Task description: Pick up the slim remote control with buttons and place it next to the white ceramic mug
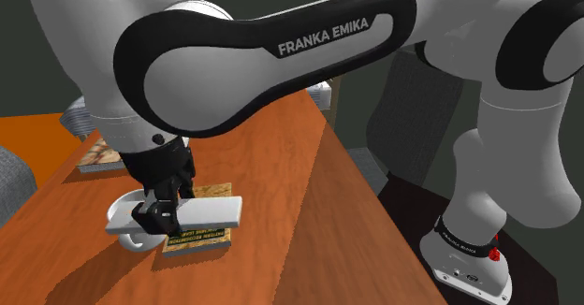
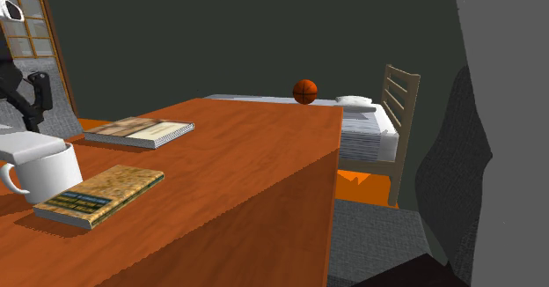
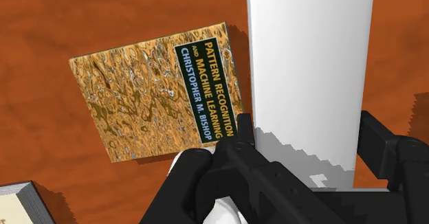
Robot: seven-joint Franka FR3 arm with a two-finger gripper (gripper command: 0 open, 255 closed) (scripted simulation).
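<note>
The remote control is drawn as a plain white slab (image 3: 309, 71) with no buttons showing. My black gripper (image 3: 309, 157) is shut on it, one finger (image 3: 234, 147) against each long side. In the shoulder view the gripper (image 1: 157, 217) holds the remote (image 1: 211, 210) level, just above the white mug (image 1: 124, 204) and partly over a mottled yellow book (image 1: 201, 239). The second exterior view has the remote (image 2: 19, 146) lying across the top of the mug (image 2: 42, 172); I cannot tell whether they touch. A bit of the mug (image 3: 185, 164) shows beside my fingers.
The orange-brown wooden table (image 1: 281, 191) also carries a second book (image 2: 141, 131) further back. The yellow book (image 2: 101, 194) lies right beside the mug. Beyond the table's far edge are a bed (image 2: 361, 127) and a basketball (image 2: 305, 91).
</note>
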